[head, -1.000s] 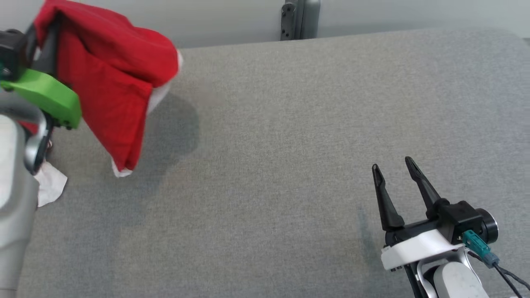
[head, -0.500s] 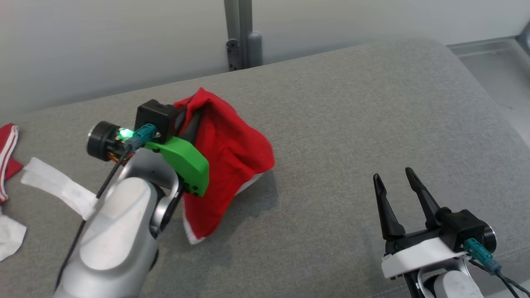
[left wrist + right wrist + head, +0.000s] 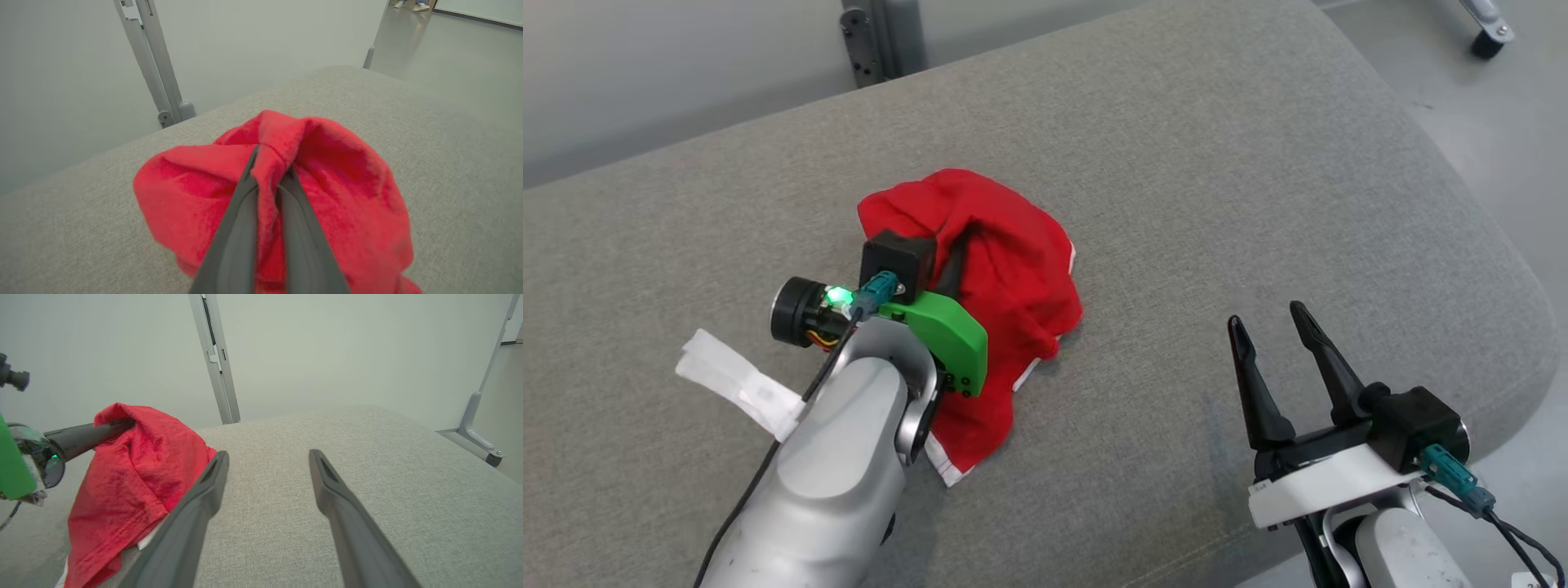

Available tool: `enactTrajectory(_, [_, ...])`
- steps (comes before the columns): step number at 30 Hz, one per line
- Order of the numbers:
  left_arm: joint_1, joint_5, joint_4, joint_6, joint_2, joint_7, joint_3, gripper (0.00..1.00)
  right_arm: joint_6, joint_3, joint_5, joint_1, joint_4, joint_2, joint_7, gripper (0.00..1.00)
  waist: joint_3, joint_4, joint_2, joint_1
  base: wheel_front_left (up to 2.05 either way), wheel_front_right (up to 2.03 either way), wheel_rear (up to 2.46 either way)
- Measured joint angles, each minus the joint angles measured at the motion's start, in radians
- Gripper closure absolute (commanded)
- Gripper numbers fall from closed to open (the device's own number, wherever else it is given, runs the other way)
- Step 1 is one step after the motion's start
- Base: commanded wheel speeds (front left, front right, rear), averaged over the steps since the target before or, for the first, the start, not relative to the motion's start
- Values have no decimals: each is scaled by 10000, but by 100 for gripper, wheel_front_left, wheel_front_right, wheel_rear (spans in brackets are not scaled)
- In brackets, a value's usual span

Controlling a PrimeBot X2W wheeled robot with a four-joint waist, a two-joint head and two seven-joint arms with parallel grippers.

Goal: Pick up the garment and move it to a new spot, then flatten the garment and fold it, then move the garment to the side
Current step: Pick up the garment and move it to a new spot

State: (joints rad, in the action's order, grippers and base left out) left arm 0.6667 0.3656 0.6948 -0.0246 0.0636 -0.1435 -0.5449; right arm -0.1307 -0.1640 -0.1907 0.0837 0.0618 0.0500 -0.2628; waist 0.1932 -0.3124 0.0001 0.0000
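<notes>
Clamping a fold of the crumpled red cloth garment (image 3: 1013, 269), our left gripper (image 3: 273, 161) rests it on the grey woven cushion (image 3: 1217, 188), we judge, for flattening; right gripper (image 3: 1267, 316) gapes, empty.

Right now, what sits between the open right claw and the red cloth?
Only bare grey cushion between the right gripper and the red garment, in the head view.

Open grey fabric-covered surface (image 3: 1217, 204) stretches between the crumpled red cloth garment (image 3: 1013, 269) and the right hand (image 3: 1267, 314), and on to the rounded far edge. The garment heap, with the left hand (image 3: 273, 161) clamped in it, blocks the middle. A white paper strip (image 3: 735, 380) lies near on its left, and a grey metal post (image 3: 882, 37) stands behind.
</notes>
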Motion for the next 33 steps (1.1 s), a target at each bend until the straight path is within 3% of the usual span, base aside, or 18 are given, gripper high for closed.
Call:
enactTrajectory(1, [30, 12, 209, 88, -44, -102, -107, 7, 0, -52, -2, 20, 21, 0, 0, 0, 67, -95, 0, 0, 0, 0, 0])
enactTrajectory(2, [49, 69, 412, 182, -88, -198, -222, 0, 0, -92, -2, 33, 40, -2, 0, 0, 135, -194, 0, 0, 0, 0, 0])
enactTrajectory(9, [306, 826, 830, 401, -146, -859, -736, 0, 0, -115, 2, 47, 94, -4, 0, 0, 365, -424, 1, 0, 0, 0, 0])
enactTrajectory(19, [142, 1348, 353, 303, -146, -1175, -932, 0, 0, 182, 288, 20, 146, -6, 0, 0, -35, 364, 0, 0, 0, 0, 0])
enactTrajectory(24, [-625, 1137, -786, 198, -6, -1191, -466, 0, 0, 341, 456, -162, 203, -10, 0, 0, -444, 848, 0, 0, 0, 0, 0])
enactTrajectory(33, [-3567, 617, -3446, -121, 316, -1206, 1076, 0, 0, 518, 660, -500, 313, -10, 0, 0, -1295, 1631, 0, 0, 0, 0, 0])
